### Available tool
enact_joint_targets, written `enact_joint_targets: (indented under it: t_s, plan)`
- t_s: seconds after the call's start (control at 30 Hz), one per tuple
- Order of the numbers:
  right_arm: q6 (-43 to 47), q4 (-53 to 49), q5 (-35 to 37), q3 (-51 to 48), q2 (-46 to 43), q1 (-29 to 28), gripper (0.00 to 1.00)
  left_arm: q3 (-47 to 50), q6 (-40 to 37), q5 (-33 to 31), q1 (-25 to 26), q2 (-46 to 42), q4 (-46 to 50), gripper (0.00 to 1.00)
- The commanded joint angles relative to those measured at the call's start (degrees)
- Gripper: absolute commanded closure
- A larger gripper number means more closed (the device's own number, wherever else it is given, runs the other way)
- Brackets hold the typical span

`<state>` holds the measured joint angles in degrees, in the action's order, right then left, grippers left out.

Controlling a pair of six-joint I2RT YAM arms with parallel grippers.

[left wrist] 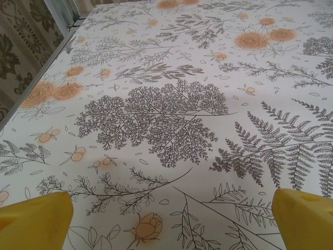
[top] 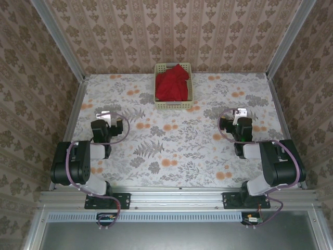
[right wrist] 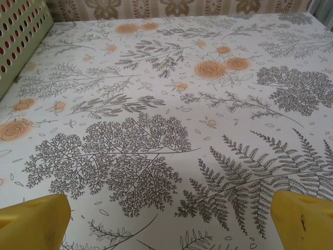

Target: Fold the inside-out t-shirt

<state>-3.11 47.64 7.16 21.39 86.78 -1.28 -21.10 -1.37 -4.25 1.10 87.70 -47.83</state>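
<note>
The red inside-out t-shirt lies bunched up in a pale yellow-green perforated basket at the back middle of the table. My left gripper rests low over the left side of the table, well short of the basket. Its yellow fingertips stand wide apart, open, with only the flowered cloth between them. On the right side of the table my right gripper is also open, its yellow fingertips spread with nothing between them. A corner of the basket shows at the upper left of the right wrist view.
A flowered tablecloth covers the table. Metal rails run along the left and right edges, and patterned walls close in the back and sides. Both arm bases are bolted to the near edge.
</note>
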Motion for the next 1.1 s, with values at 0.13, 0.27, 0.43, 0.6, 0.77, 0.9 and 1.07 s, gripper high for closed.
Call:
enact_joint_targets:
  t_s: [0.13, 0.27, 0.43, 0.6, 0.77, 0.9, 1.07]
  plan:
    - [0.1, 2.4, 1.3, 1.4, 0.8, -0.4, 0.00, -1.8, -1.4, 0.8, 0.4, 0.7, -2.4, 0.00]
    - [0.2, 2.5, 1.2, 1.3, 0.8, -0.4, 0.00, -1.1, -1.8, 0.9, 0.6, 0.4, -3.4, 0.00]
    - [0.6, 3.1, 0.2, 0.6, -0.1, -0.4, 0.00, 1.2, -2.4, 1.0, 1.2, -5.7, -2.2, 0.00]
    - [1.3, 2.7, 1.2, -1.6, -5.3, -1.0, 0.00, 1.7, -3.0, -2.8, 4.0, -15.5, 6.3, 0.00]
    - [2.9, -6.5, 1.9, -1.1, -15.3, -3.5, 0.00, -1.2, 0.7, -2.7, 6.5, -26.7, 19.6, 0.00]
    - [1.3, -24.6, -1.3, 3.6, -27.9, -5.3, 0.00, -8.4, 11.6, -6.8, 7.0, -30.2, 33.8, 0.00]
    - [-8.5, -41.9, -2.9, 11.0, -37.9, -5.7, 0.00, -18.4, 30.0, -14.1, 6.8, -29.9, 55.1, 0.00]
